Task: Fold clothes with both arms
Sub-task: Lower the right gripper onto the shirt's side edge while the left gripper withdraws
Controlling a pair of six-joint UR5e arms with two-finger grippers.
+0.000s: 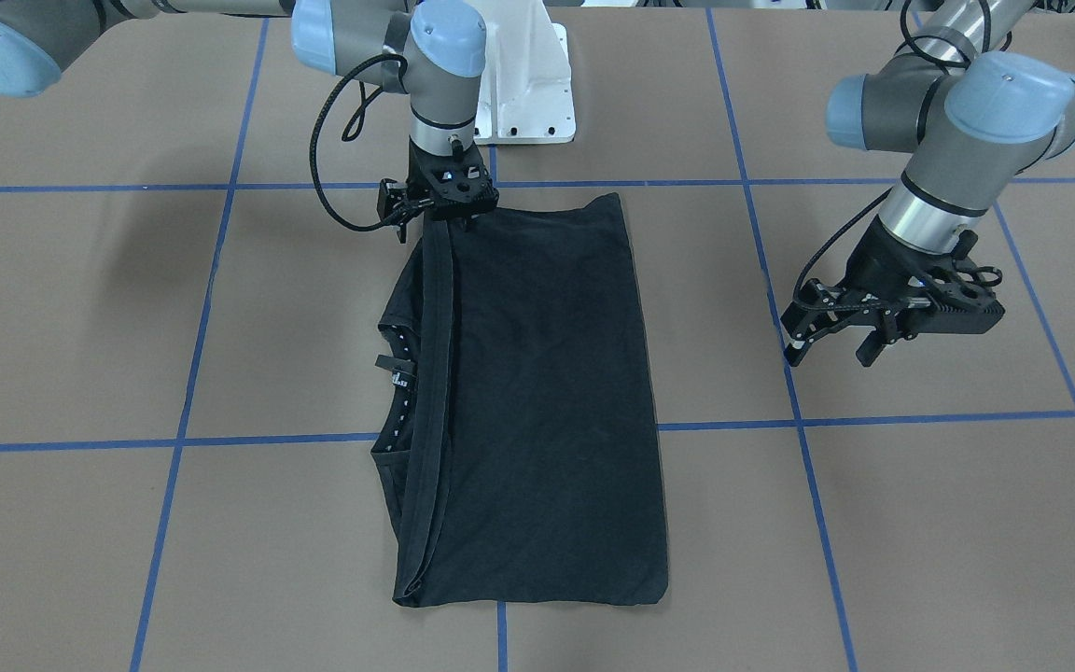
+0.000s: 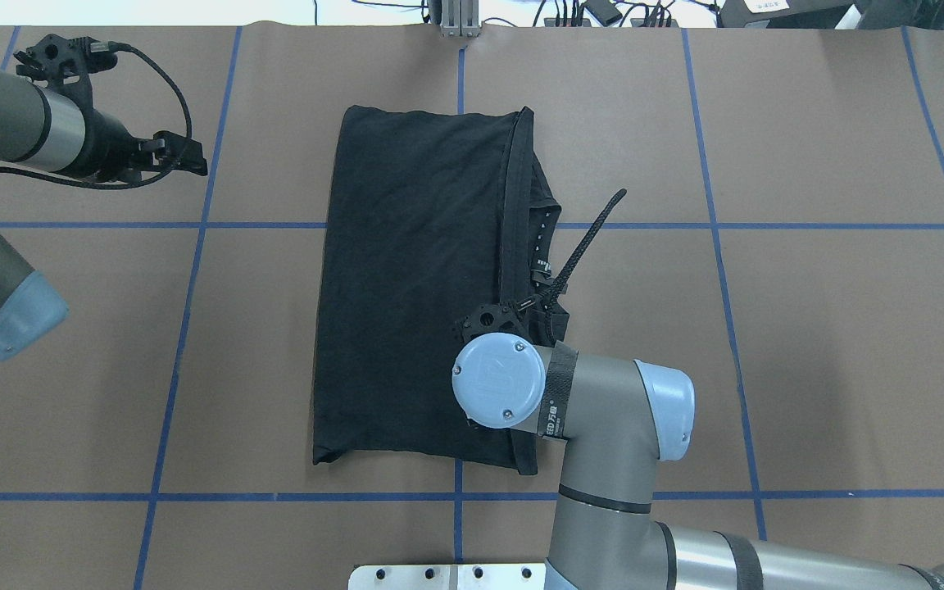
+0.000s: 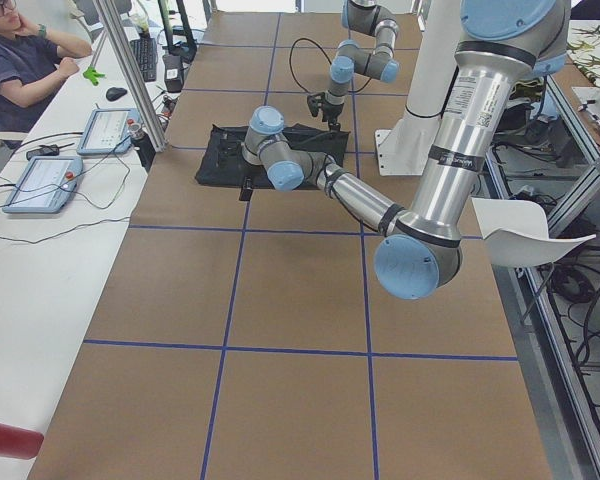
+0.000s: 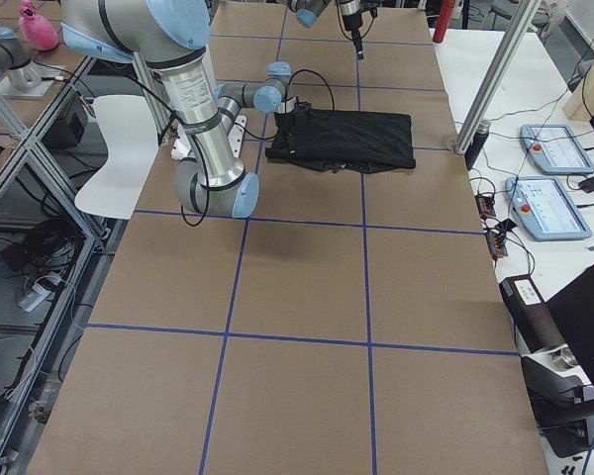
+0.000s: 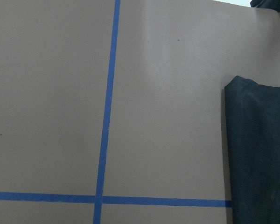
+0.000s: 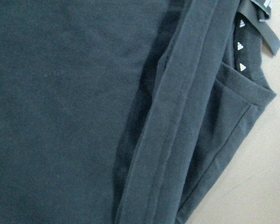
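The right gripper point(image 1: 452, 211) sits low on the robot-side corner of the black T-shirt point(image 1: 547, 392), just where the folded-over hem band point(image 1: 438, 392) begins. Whether its jaws pinch the cloth I cannot tell (its wrist camera shows only fabric). That corner looks like a sensible place to steer the next fold from. The left gripper point(image 1: 831, 351) hangs spread and empty, well apart from the shirt, probably to keep out of the way. The shirt lies plain side up as a long rectangle in the middle of the table point(image 1: 920, 523), with its neck label point(image 1: 396, 371) peeking out.

The left end effector point(image 1: 831, 347) has open bench point(image 1: 948, 523) on every side. The right end effector point(image 1: 439, 213) is low, with the T-shirt point(image 1: 547, 392) just under it.
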